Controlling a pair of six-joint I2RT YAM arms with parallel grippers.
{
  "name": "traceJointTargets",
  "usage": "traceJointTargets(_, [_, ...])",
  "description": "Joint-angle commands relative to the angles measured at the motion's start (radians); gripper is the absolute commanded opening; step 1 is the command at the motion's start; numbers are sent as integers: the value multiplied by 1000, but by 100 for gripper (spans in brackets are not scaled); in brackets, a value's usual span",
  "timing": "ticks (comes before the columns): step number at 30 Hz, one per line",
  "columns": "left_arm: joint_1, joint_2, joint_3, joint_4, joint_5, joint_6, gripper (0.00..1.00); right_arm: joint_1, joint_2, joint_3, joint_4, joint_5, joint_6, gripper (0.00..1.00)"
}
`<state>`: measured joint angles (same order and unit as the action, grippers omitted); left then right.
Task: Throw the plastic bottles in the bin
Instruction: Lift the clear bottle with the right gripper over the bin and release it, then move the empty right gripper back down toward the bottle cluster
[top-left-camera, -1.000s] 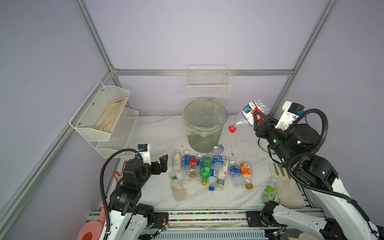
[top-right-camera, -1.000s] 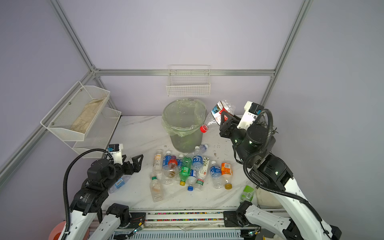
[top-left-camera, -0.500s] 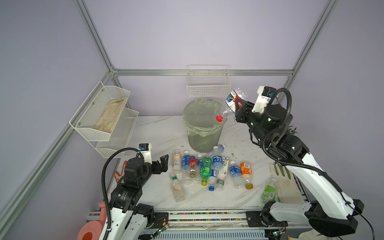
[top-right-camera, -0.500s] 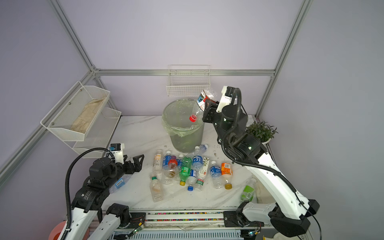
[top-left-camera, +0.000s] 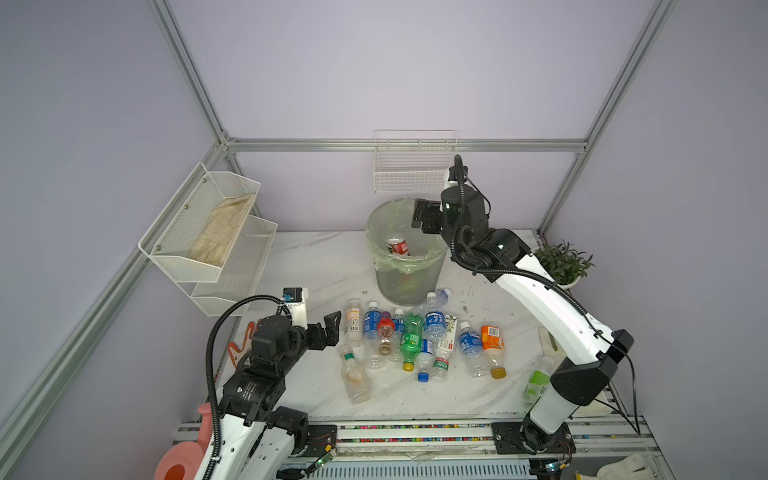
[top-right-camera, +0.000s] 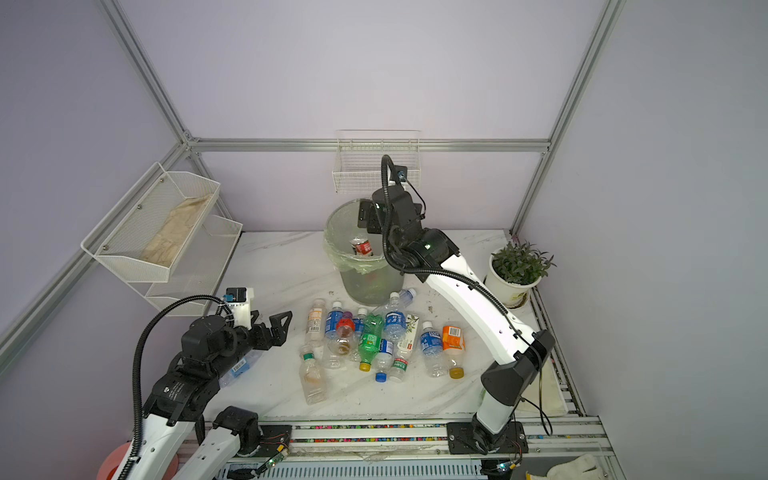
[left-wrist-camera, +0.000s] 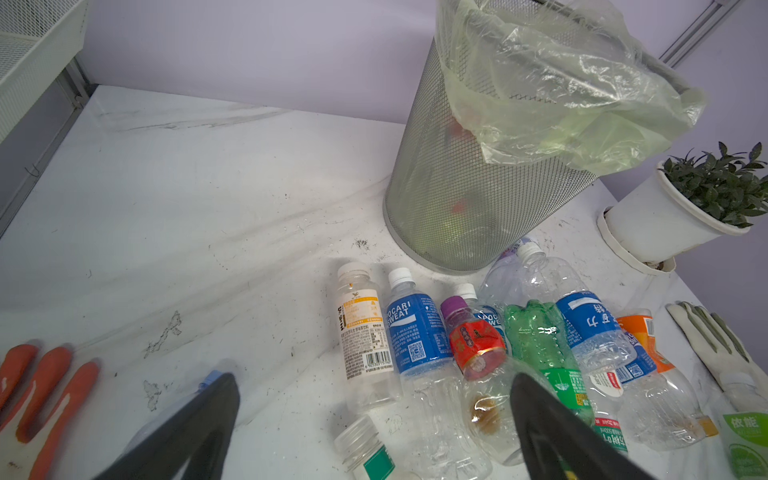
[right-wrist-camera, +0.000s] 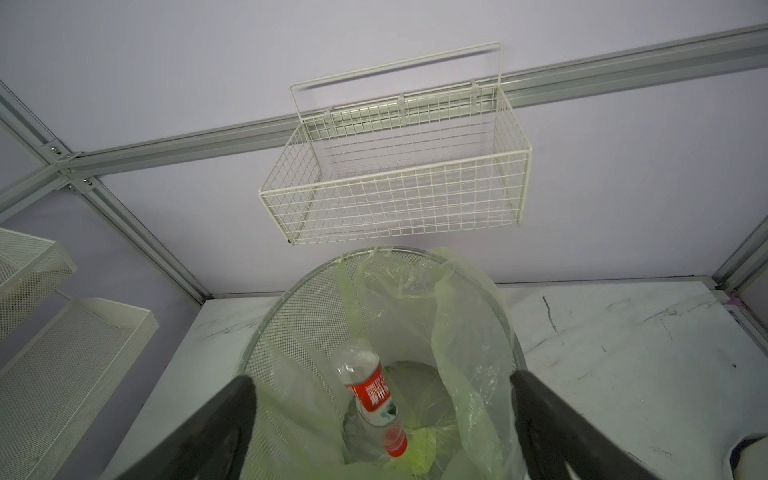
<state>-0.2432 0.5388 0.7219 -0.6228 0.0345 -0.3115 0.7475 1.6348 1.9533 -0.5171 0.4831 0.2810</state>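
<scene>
The bin (top-left-camera: 399, 286) (top-right-camera: 365, 286) (left-wrist-camera: 436, 187) stands at the back middle of the table, grey mesh lined with a pale-green bag. My right gripper (top-left-camera: 422, 218) (top-right-camera: 368, 218) (right-wrist-camera: 382, 379) hangs open over its right rim, nothing between the fingers. Below it a red-labelled bottle (top-left-camera: 398, 246) (top-right-camera: 362, 247) (right-wrist-camera: 370, 390) lies inside the bin, cap down. Several plastic bottles (top-left-camera: 415, 340) (top-right-camera: 374, 340) lie in front of the bin, among them a green one (top-left-camera: 410, 340) (left-wrist-camera: 540, 340). My left gripper (top-left-camera: 326, 332) (top-right-camera: 274, 330) (left-wrist-camera: 374, 382) is open, low, just left of them.
A white plant pot (top-right-camera: 513, 282) stands at the back right. A white wire basket (top-left-camera: 413, 174) hangs above the bin, tiered mesh shelves (top-left-camera: 208, 232) on the left wall. An orange glove (left-wrist-camera: 37, 395) and a white glove (left-wrist-camera: 715, 345) lie on the table.
My right arm swung left from beside the bin to over it and opened; the red-labelled bottle it held has dropped into the bin. The left arm has barely moved.
</scene>
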Motion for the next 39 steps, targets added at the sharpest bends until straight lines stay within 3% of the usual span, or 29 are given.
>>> traceJointTargets(1, [-5,1,-23,11,-2,12,100,7,-126,-39,66,31,7,97])
traceJointTargets(12, [-27,0,-23,6,-13,7,100,7,-253,-184,50,11,57,97])
traceJointTargets(27, [-62,25,-21,5,5,12,100,7,-544,-582,-83,42,231,97])
traceJointTargets(39, [-94,50,-19,0,7,8,100,7,-605,-832,-177,-85,364,97])
